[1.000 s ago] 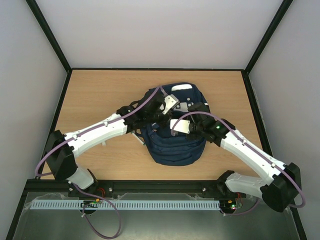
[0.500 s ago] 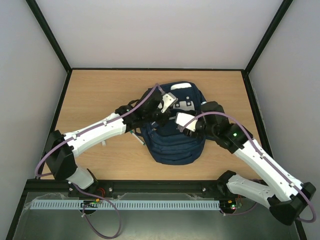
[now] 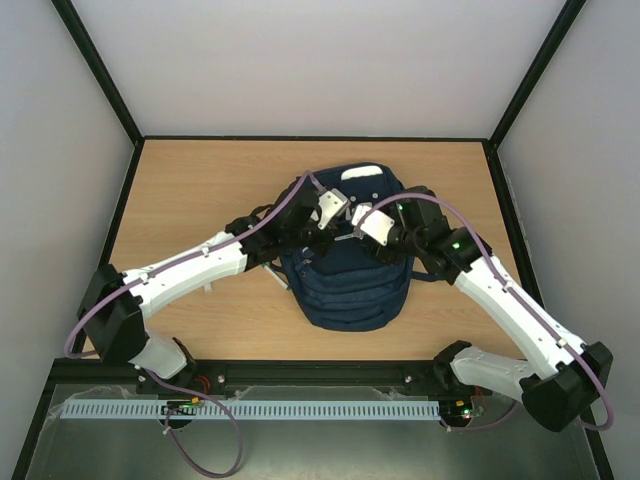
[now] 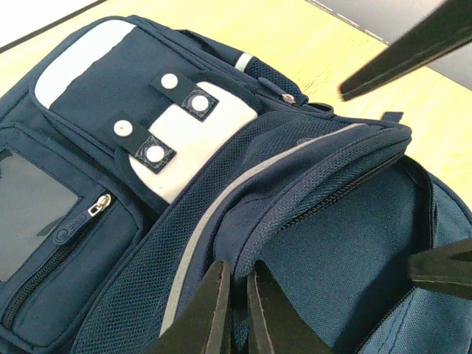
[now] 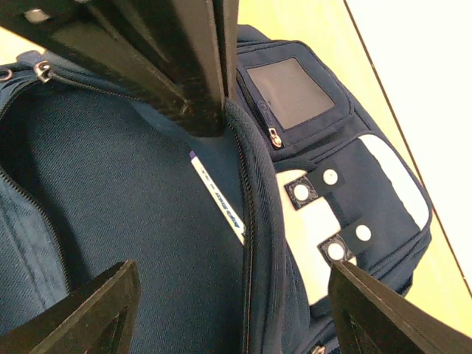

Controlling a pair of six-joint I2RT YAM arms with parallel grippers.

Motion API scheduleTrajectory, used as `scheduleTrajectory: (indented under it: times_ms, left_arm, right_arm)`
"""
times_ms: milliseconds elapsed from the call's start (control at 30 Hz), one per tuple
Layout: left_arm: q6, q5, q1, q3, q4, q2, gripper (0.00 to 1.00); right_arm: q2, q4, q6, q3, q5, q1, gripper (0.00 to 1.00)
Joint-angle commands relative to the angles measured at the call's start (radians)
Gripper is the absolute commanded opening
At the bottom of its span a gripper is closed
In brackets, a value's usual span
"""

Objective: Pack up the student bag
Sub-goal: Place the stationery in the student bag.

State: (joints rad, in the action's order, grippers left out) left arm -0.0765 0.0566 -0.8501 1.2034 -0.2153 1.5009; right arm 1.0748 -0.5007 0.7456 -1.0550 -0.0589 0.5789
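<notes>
Your left tool (image 4: 237, 310) clamps the zip rim (image 4: 324, 203) of the large navy-blue fabric backpack (image 3: 345, 295); your right tool (image 5: 232, 295), pinched a second ago, now gapes empty over the opening.

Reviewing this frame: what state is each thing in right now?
student bag: lying down, main compartment unzipped.
left gripper: shut on the bag's opening rim.
right gripper: open above the opening, holding nothing.
white pen: lying inside main compartment.
front pocket zip: closed.
</notes>
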Motion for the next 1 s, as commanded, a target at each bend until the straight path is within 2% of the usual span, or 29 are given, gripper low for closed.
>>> scheduleTrajectory:
  times_ms: [0,167,233,267,367,433,500,567,667,700,767,867,967]
  left_arm:
    - [-0.02,0.001,0.022,-0.004,0.112,-0.07,0.03]
    - [-0.033,0.011,0.022,-0.02,0.13,-0.093,0.03]
    - [-0.036,0.017,0.023,-0.022,0.133,-0.104,0.03]
    - [-0.037,0.016,0.022,-0.023,0.133,-0.108,0.03]
    - [-0.047,-0.001,0.023,-0.031,0.129,-0.12,0.07]
    - [-0.065,-0.02,0.024,-0.04,0.119,-0.132,0.2]
    - [-0.096,-0.05,0.025,-0.067,0.112,-0.16,0.39]
    - [-0.137,-0.101,0.026,-0.115,0.114,-0.209,0.55]
    - [-0.236,-0.237,0.033,-0.206,0.102,-0.297,0.73]
    - [-0.277,-0.272,0.049,-0.231,0.082,-0.317,0.73]
    - [-0.374,-0.303,0.103,-0.27,0.016,-0.329,0.67]
    - [-0.484,-0.309,0.186,-0.356,-0.053,-0.307,0.47]
    - [-0.536,-0.193,0.23,-0.456,0.027,-0.254,0.3]
  right_arm:
    - [0.05,0.061,-0.046,-0.035,-0.033,-0.008,0.71]
    - [0.103,0.138,-0.069,-0.013,-0.089,-0.008,0.69]
    - [0.124,0.16,-0.081,-0.008,-0.101,-0.008,0.64]
    - [0.135,0.169,-0.087,-0.009,-0.101,-0.008,0.57]
    - [0.148,0.2,-0.127,-0.002,-0.092,-0.012,0.28]
    - [0.142,0.224,-0.156,0.007,-0.083,-0.022,0.12]
    - [0.135,0.242,-0.177,0.014,-0.065,-0.034,0.02]
    - [0.13,0.256,-0.204,0.017,-0.036,-0.051,0.01]
    - [0.115,0.274,-0.27,0.017,-0.009,-0.091,0.01]
    - [0.106,0.28,-0.295,0.016,-0.002,-0.105,0.01]
    - [0.083,0.295,-0.352,0.013,0.023,-0.129,0.01]
    - [0.042,0.322,-0.428,0.006,0.085,-0.164,0.01]
    - [0.017,0.314,-0.465,-0.021,0.095,-0.211,0.01]
